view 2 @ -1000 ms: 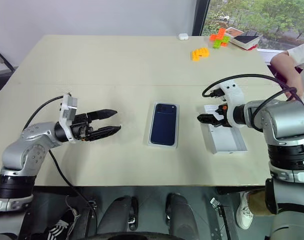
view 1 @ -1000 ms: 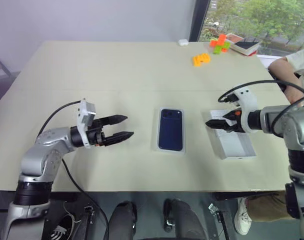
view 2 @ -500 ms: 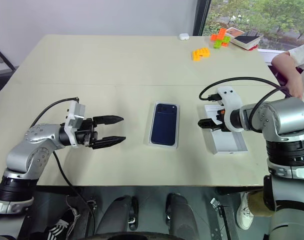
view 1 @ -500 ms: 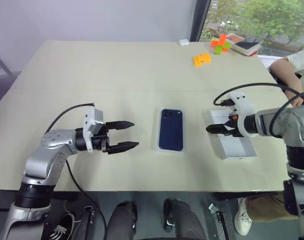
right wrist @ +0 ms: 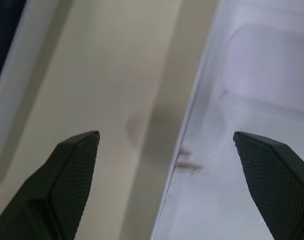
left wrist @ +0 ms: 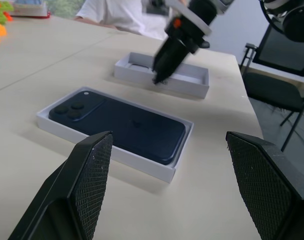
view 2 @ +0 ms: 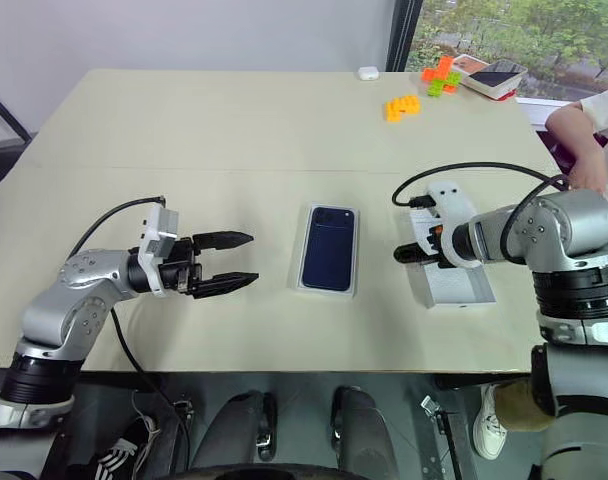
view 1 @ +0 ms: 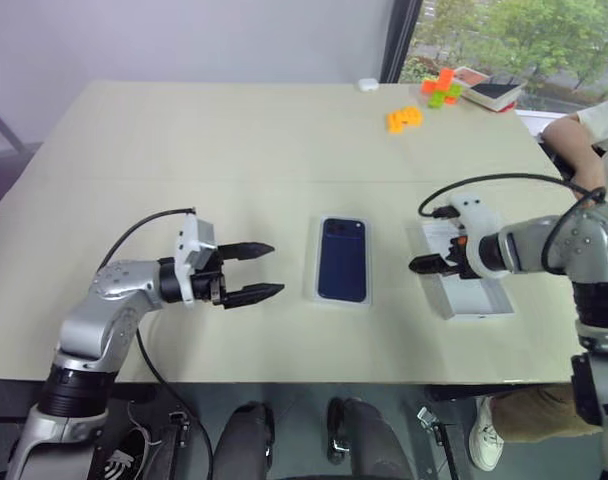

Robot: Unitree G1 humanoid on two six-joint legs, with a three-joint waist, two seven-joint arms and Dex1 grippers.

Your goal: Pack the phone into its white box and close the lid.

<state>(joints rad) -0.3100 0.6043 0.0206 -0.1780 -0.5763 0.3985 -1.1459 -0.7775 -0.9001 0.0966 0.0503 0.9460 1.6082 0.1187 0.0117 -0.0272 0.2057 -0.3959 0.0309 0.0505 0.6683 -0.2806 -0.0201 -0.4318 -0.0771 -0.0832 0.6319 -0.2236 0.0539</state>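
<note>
the phone (view 1: 342, 259) was seen lying back-up inside the white box (view 1: 316, 292), dead centre of the head view on the beige table (view 1: 234, 140), camera cluster at the end nearer the top of the frame. the lid (view 1: 474, 300) was parked open-side-up in the right-centre of the frame, well apart from the box, pale inside.

the left gripper (view 1: 252, 270) was held level at the left-centre of the frame, pointed toward the box but stopped short of it, with bare table between. its two fingers (left wrist: 89, 172) were spread wide with nothing between them; in the left wrist view the box and phone were framed right in the gap.

the right gripper (view 1: 424, 264) was tipped down over the lid's near-left edge. its fingers (right wrist: 67, 172) were spread apart too, nothing pinched, and the lid's wall was caught running up between them in the right wrist view. whether the tips were touching the lid couldn't really be told.

orange and green blocks (view 1: 404, 118) were left in the upper right of the frame, and a person's arm (view 1: 574, 150) was poking in at the right edge.
</note>
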